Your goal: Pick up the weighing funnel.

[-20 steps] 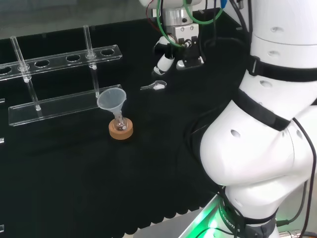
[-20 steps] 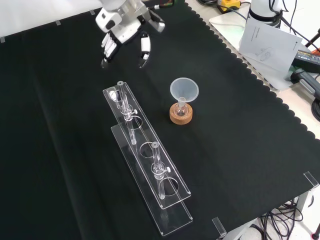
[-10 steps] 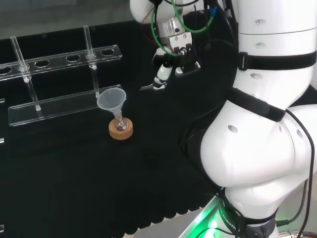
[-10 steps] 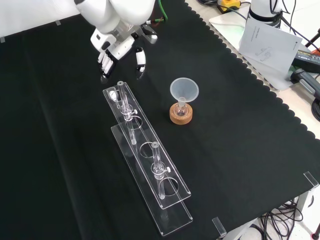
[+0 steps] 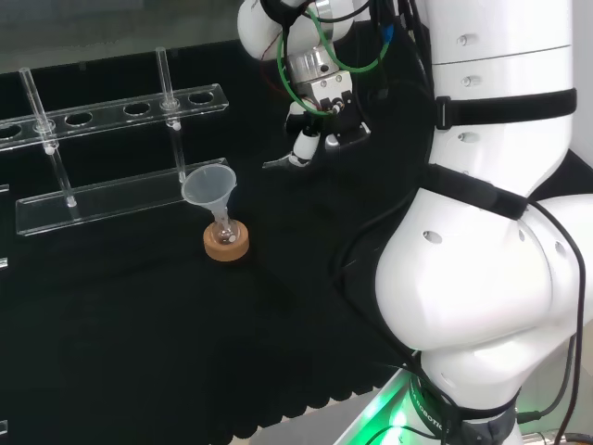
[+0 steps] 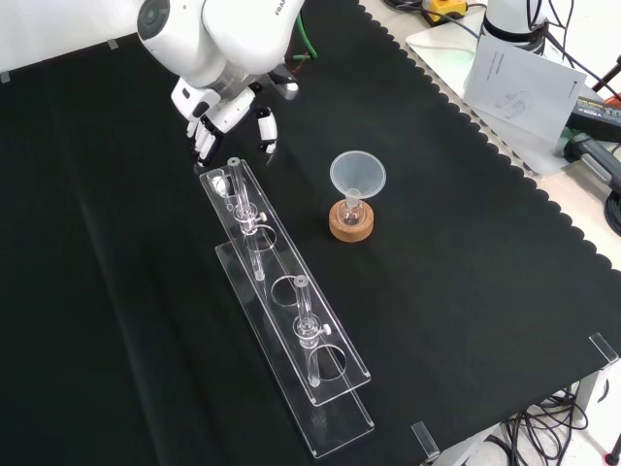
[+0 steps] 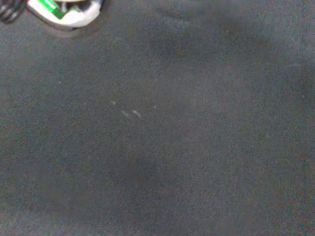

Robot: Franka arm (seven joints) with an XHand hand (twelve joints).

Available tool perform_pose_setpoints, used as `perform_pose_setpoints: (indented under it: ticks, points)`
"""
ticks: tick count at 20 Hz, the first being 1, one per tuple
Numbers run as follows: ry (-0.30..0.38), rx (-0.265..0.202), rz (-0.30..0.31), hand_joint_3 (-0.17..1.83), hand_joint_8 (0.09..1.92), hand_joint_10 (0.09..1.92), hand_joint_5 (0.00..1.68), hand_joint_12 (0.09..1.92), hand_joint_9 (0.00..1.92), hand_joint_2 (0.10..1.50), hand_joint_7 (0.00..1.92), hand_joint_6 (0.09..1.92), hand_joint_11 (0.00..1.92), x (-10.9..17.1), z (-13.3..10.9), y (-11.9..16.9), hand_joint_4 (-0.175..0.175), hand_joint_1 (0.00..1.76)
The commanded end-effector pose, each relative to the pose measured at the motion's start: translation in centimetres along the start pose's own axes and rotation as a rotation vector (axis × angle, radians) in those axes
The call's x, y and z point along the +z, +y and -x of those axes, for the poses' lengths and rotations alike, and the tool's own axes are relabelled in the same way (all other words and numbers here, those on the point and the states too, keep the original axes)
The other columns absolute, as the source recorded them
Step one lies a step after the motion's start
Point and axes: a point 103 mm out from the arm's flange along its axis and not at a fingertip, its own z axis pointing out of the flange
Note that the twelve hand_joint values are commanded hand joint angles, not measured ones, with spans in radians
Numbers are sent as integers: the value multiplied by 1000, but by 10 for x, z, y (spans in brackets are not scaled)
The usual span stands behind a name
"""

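- The hand (image 5: 329, 125) hangs low over the black cloth (image 5: 139, 324), fingers pointing down and fairly straight
- In the front view the hand (image 6: 228, 109) has its fingers (image 6: 204, 144) spread apart from the thumb (image 6: 265, 131), with nothing pinched between them
- The weighing funnel (image 5: 276, 164) lies flat on the cloth; in the head view it is right of the big funnel (image 5: 208, 185) and a little farther off
- One fingertip (image 5: 301, 148) sits right at the weighing funnel's wide end; whether it touches cannot be told
- The big funnel (image 6: 357, 175) stands mouth up in a small flask on a cork ring (image 6: 351, 225), well apart from the hand
- A clear rack (image 6: 291, 330) holding thin tubes lies near the hand in the front view
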Motion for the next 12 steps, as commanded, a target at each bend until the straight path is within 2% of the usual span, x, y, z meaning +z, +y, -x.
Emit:
perform_pose_setpoints:
  ticks: [1,12]
  points:
    - [-16,7,24,536,674,579,612,1366,614,611,390,87,390,-4,6,10,-29,833]
    - [-93,1,42,528,677,571,676,1355,641,612,431,106,409,2,9,30,-14,855]
